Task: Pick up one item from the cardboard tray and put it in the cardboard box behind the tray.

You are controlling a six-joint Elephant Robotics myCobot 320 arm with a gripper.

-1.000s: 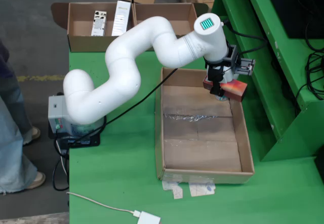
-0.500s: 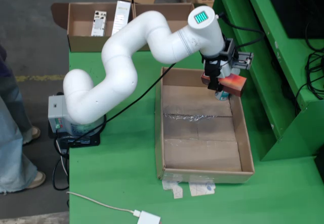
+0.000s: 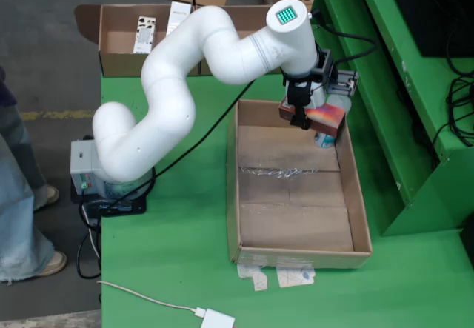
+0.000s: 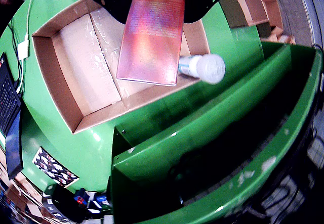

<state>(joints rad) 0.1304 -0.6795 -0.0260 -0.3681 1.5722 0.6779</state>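
My gripper is shut on a shiny red-pink box and holds it above the far right corner of the cardboard tray. In the wrist view the box hangs between the dark fingers, long and iridescent. A small bottle with a white cap stands in the tray corner beside it, and it also shows in the fixed view under the held box. A second cardboard box stands at the far left of the table, holding white packets.
The green table carries the tray. A raised green shelf runs along the right. A white cable and adapter lie at the front. A person stands at the left. Black cables run from the arm's base.
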